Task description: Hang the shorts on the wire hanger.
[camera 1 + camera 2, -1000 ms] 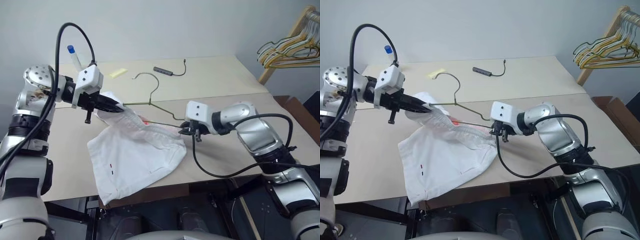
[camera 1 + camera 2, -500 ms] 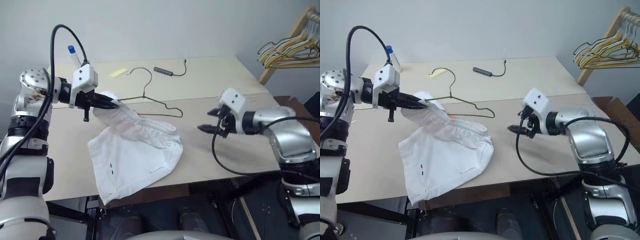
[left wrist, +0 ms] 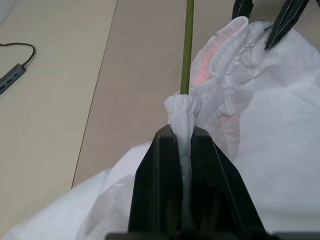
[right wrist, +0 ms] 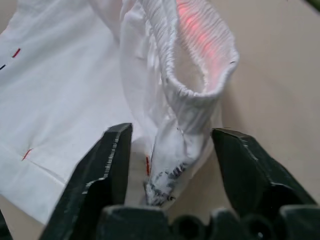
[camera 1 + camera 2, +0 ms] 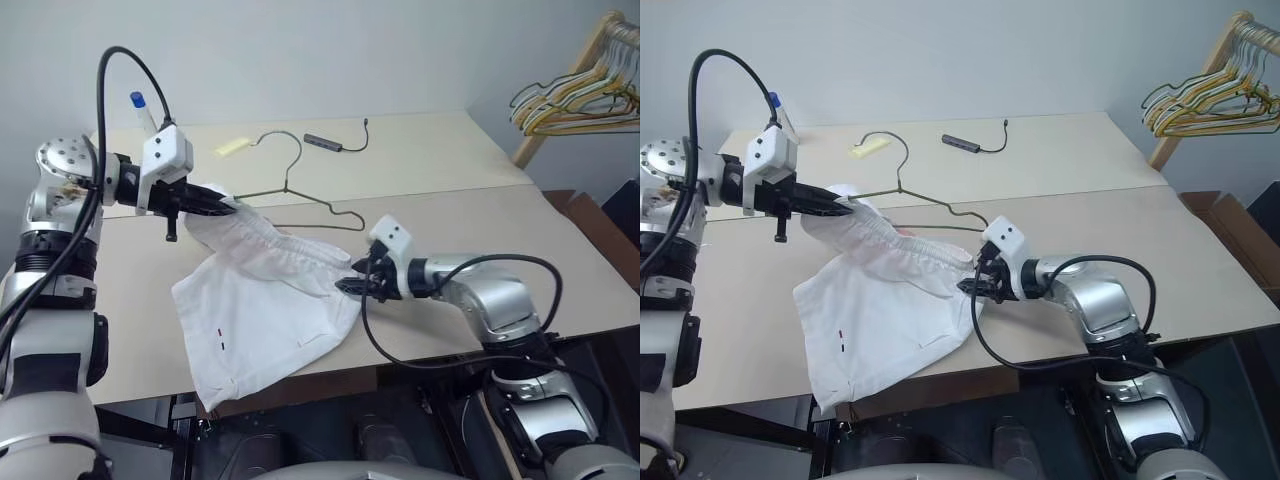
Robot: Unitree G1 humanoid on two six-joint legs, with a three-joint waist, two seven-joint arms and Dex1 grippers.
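Step in hand: threading. Left tool (image 5: 228, 206) clamps the shorts (image 5: 262, 312) waistband on the table (image 5: 480, 215), wire hanger (image 5: 300, 190) at 12 o'clock. Right tool (image 5: 352, 287) spread around waistband's far end. Next: pinch there, stretch it open.

The left arm reaches in raised, its black two-fingered left hand (image 3: 183, 150) pinched together on gathered white cloth. The right arm lies low, its black-fingered right hand (image 4: 170, 150) spread apart around a fold.
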